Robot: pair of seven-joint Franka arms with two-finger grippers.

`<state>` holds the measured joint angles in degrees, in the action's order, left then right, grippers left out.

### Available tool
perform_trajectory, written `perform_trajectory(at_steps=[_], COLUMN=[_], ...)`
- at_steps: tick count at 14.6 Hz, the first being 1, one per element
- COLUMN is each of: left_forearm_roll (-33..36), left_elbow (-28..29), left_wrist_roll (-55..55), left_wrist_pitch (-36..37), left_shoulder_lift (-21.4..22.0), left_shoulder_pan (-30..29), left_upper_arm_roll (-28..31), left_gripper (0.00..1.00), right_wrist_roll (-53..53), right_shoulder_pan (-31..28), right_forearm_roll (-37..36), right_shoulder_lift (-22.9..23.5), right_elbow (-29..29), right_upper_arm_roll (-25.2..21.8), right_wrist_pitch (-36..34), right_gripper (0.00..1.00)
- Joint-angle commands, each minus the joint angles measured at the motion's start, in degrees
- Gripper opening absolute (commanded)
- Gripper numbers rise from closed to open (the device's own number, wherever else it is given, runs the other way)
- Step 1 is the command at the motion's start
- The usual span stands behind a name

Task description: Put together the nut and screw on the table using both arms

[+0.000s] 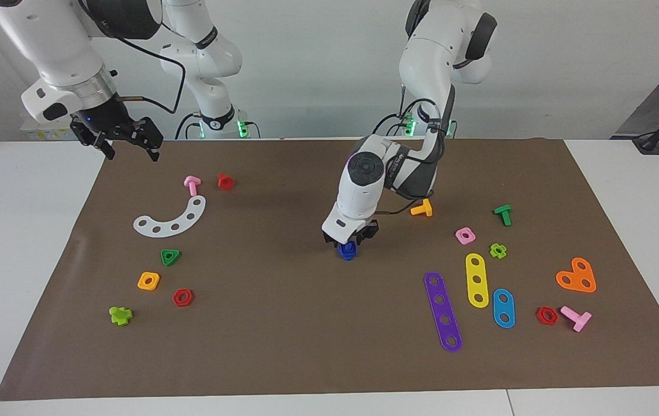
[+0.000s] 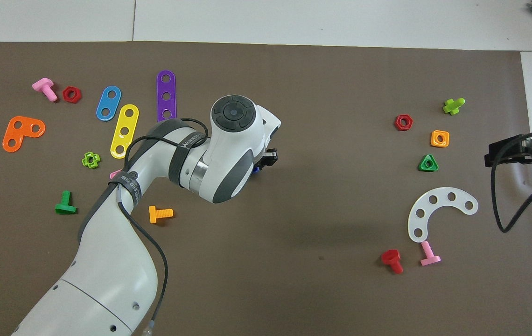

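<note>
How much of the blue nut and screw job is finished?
The left gripper is down on a blue piece mid-mat; whether nut and screw are already joined can't be told. The right gripper waits raised over the mat's right edge. Left: letting go and lifting away.
</note>
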<state>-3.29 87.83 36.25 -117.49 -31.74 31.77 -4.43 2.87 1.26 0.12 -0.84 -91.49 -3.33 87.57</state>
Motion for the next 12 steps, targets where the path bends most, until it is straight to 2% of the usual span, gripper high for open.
perform_trajectory(at_steps=[1,4,6,8,12], left_forearm_roll=[-0.8,-0.9,-0.8,-0.8,-1.3], left_elbow=[-2.1,-9.6,-10.0,-9.7,-9.3], left_wrist_roll=[0.5,0.3,-0.1,-1.4,-12.3], left_wrist_pitch=[3.2,12.0,13.3,15.0,21.3], left_shoulder_lift=[0.5,0.2,1.5,5.5,11.7], left_shoulder_pan=[0.7,-2.3,-5.5,-11.1,-18.9], left_upper_arm_roll=[1.2,1.5,1.6,0.7,1.3], left_gripper=[0.81,0.81,0.81,0.81,0.81], right_wrist_roll=[1.1,2.1,2.8,3.5,5.8], right_shoulder_pan=[-0.9,-0.9,-0.8,-0.7,-0.2], right_forearm_roll=[2.6,3.0,3.0,2.9,2.6], right_shoulder_lift=[-0.9,-0.9,-1.0,-1.0,-1.4], right_elbow=[-1.1,-1.2,-1.2,-1.3,-2.0], right_upper_arm_roll=[0.5,0.5,0.5,0.5,0.5], right_wrist_pitch=[0.8,0.9,0.9,1.1,1.2], right_gripper=[1.0,1.0,1.0,1.0,1.0])
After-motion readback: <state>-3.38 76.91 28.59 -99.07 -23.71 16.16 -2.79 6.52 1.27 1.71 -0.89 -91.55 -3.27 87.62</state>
